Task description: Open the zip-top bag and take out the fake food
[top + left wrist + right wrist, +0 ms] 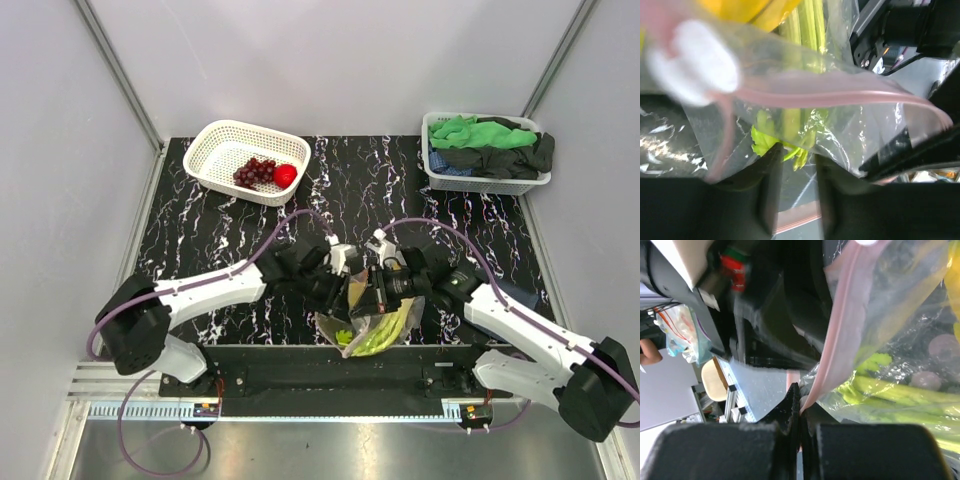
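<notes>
The clear zip-top bag [372,322] hangs between my two grippers at the near table edge. Pale-green stalks [380,338] and a yellow banana [747,10] are inside it. My right gripper [801,407] is shut on the bag's edge by the pinkish zip strip [840,330]. My left gripper [796,160] has its jaws apart, and the bag film and a green leaf [762,142] lie at its fingertips. The zip strip [840,95] runs across that view. Purple grapes [255,172] and a red round fruit [286,175] lie in the white basket [225,140].
A second white basket [480,180] with green and black cloths [490,140] stands at the back right. The two arms meet close together over the front middle of the black marbled table [350,190].
</notes>
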